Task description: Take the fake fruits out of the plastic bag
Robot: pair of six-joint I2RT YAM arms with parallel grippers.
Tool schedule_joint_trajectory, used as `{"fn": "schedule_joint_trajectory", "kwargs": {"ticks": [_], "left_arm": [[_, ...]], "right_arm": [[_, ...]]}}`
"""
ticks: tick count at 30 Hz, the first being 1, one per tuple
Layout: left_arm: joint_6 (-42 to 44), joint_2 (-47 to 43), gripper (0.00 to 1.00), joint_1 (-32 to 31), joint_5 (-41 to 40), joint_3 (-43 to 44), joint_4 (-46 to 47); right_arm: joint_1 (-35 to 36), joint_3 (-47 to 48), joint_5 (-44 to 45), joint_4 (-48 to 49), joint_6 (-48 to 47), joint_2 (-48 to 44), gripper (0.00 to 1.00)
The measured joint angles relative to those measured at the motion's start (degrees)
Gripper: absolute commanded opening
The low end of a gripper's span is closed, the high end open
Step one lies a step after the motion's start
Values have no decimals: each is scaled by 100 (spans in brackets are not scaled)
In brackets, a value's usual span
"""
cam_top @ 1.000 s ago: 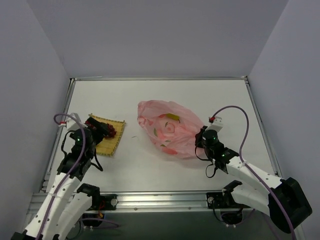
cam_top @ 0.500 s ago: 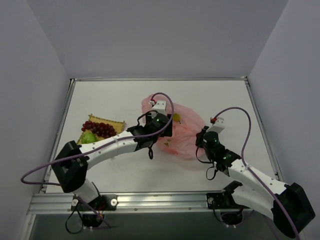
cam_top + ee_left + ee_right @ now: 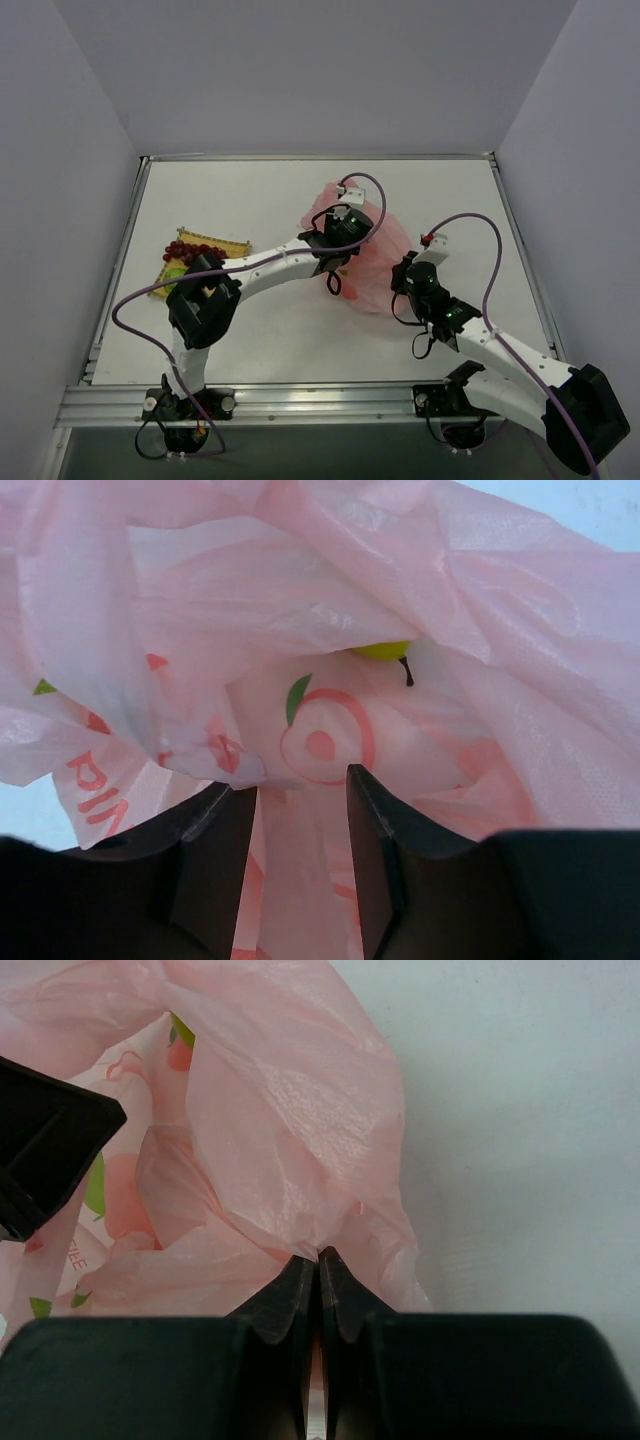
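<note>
The bag (image 3: 385, 245) lies right of centre on the desk (image 3: 450, 195), with both arms on it. The right gripper (image 3: 318, 1263) has its jaws together on a thin fold of film at the bag's near-right edge. The left gripper (image 3: 300, 805) sits in the bag's mouth. Its jaws are apart, loose pink film lies in the gap, and nothing shows them clamped on it. Just beyond them, under a fold, a yellow-green pear (image 3: 383, 650) with a dark stem peeks out. Any other fruit inside is hidden by the crinkled film. The grapes (image 3: 195, 250) are already out, on the mat (image 3: 230, 246) at the far left.

The likeliest fault is that the left jaws close on film instead of the pear, since film fills the gap and the fruit is behind more of it. A pull would then drag the whole bag and could slip it from the right's small pinch or tear it. The pear looks smooth and rounded, so a shallow grip may squeeze it deeper into the bag.
</note>
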Motion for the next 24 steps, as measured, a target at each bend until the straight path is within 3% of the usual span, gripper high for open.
{"fn": "schedule_joint_trajectory", "kwargs": {"ticks": [3,10,14,17,24], "left_arm": [[59,-184,38,-4,-254,-205,66],[-42,-1862,39,114,-474,-2103,-103],[-79,-2715,49,-11,-435,-2142,-382],[-107,-3178,50,-295,-297,-1980,-664],[-280,-3268,46,-822,229,-1547,-1005]], "right_arm": [[0,0,-57,-4,0,-4,0],[393,11,-372,-372,92,-352,0],[1233,114,-337,-890,249,-905,1],[1792,219,-155,-1143,387,-1296,2],[1915,238,240,-1513,605,-1207,2]]}}
